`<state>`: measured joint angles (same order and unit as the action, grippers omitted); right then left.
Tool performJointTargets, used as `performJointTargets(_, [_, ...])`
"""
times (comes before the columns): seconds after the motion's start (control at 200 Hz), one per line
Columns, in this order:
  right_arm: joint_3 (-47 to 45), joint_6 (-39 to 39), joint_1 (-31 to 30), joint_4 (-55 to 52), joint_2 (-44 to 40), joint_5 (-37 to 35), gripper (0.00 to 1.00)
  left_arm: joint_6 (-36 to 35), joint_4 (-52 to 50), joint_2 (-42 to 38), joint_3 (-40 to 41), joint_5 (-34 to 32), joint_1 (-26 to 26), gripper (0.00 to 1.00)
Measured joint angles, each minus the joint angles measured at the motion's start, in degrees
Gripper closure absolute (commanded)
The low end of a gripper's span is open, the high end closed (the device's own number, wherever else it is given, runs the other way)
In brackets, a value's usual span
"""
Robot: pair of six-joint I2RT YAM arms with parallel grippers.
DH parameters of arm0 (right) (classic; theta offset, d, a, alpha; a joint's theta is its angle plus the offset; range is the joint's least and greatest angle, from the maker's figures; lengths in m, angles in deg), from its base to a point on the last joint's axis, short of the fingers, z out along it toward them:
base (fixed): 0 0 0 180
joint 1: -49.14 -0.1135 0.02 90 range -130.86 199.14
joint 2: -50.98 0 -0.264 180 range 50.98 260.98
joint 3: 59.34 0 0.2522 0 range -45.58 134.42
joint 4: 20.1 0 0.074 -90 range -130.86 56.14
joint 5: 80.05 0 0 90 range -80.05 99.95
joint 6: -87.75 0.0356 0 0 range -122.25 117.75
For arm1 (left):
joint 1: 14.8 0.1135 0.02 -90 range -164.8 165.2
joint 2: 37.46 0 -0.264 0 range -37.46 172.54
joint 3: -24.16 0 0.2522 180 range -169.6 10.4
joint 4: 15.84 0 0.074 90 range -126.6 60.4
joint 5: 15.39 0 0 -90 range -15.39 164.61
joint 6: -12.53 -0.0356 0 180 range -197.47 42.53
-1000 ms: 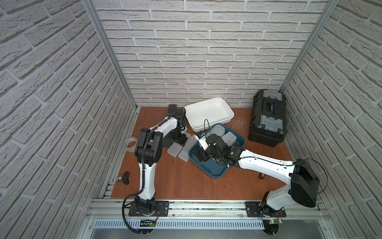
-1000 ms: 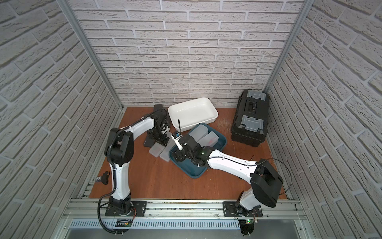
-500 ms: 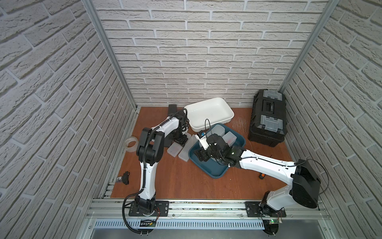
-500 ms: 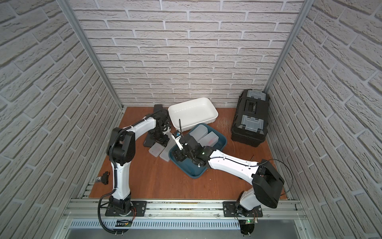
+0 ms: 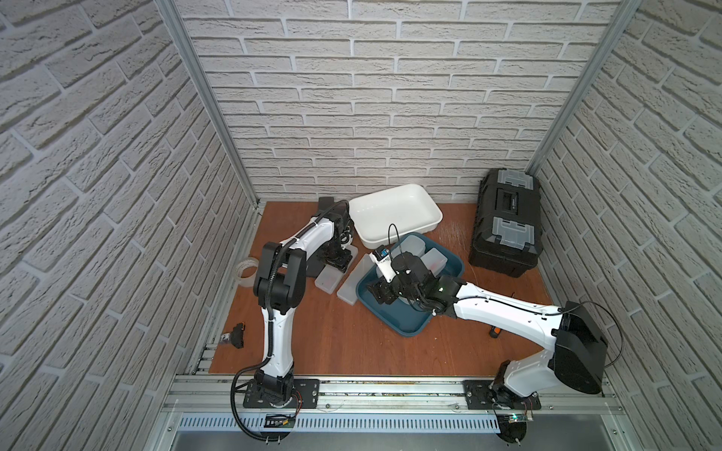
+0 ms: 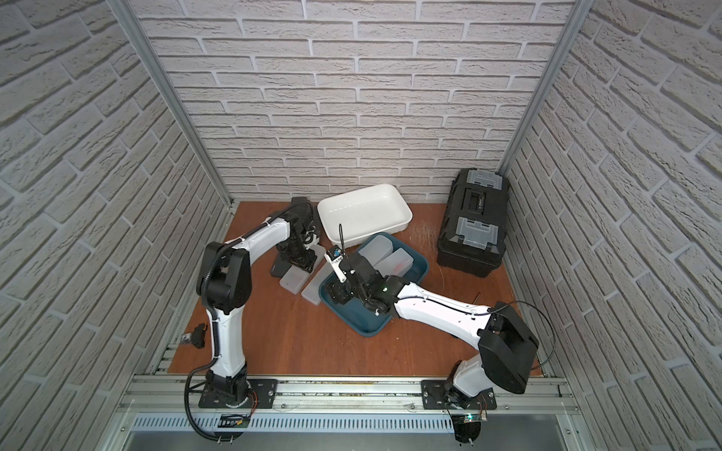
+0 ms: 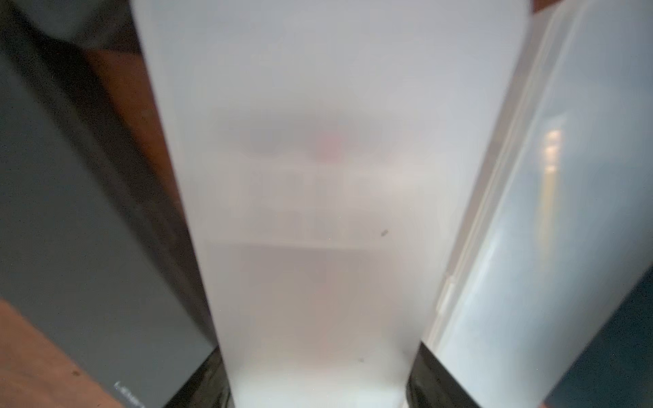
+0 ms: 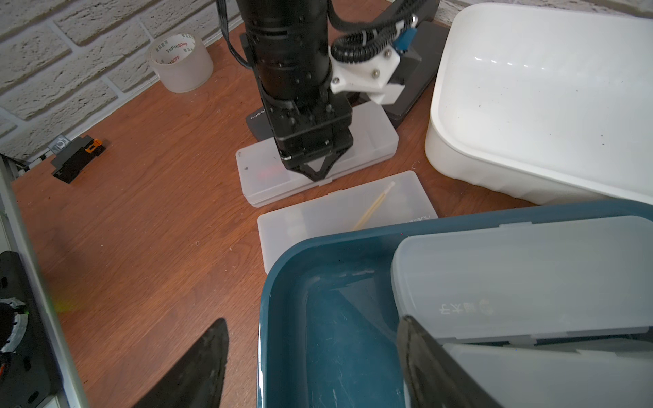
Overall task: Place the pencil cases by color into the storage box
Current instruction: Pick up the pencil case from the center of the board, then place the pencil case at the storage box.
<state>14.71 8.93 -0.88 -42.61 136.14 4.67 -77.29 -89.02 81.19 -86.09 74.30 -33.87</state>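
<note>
Pinching shut just now, the left gripper (image 8: 318, 175) has its two fingers tight on the long sides of a frosted case (image 8: 371, 141). A second ago those fingers stood wide. Now they squeeze the case. In the left wrist view the case fills the whole gap between the finger tips.

The case lies flat on the brown table (image 5: 351, 351), at about 10 o'clock from the table's middle. I do not think it is lifted yet.

Just beside it, at its 3 o'clock, lies a second frosted case (image 8: 318, 215) with a thin stick (image 8: 374, 208) inside. At its 9 o'clock a black case (image 8: 258, 122) peeks out from behind the gripper. I cannot tell if the two touch.

The blue tray (image 5: 406, 324) sits near the middle of the table. Two frosted cases (image 5: 435, 259) lie in its far end. The white tub (image 5: 394, 216) at 12 o'clock looks bare inside.

The right gripper (image 8: 314, 319) hangs over the near corner of the blue tray. Its fingers are apart and hold nothing.

So the grab looks done, and I think the lift comes next. The pale cases are going in the blue tray, so I guess this one belongs there too. The case is smooth and could slip if it tips. The right arm hangs over the tray and may be in the way.
</note>
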Motion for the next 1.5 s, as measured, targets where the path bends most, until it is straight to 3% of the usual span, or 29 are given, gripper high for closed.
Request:
performJointTargets(0.52, [-1.25, 1.05, 0.0, -0.24, -5.25, -0.55, 0.25, 2.36, -5.4, -4.42, -8.81, 2.54, -0.35, 0.34])
performJointTargets(0.9, [-5.57, 1.49, -0.13, -2.29, -19.93, -4.31, 0.25, 3.13, -9.66, -3.56, -21.24, 5.14, -8.39, 0.34])
performJointTargets(1.255, [-8.9, 2.32, -0.13, -6.51, -27.39, -7.43, 0.26, 4.2, -11.82, 6.95, -35.08, 10.1, -17.64, 0.34])
performJointTargets(1.5, [-9.53, 3.39, -0.15, -8.24, -30.29, -8.85, 0.26, 4.57, -13.55, 14.99, -42.8, 13.38, -21.03, 0.34])
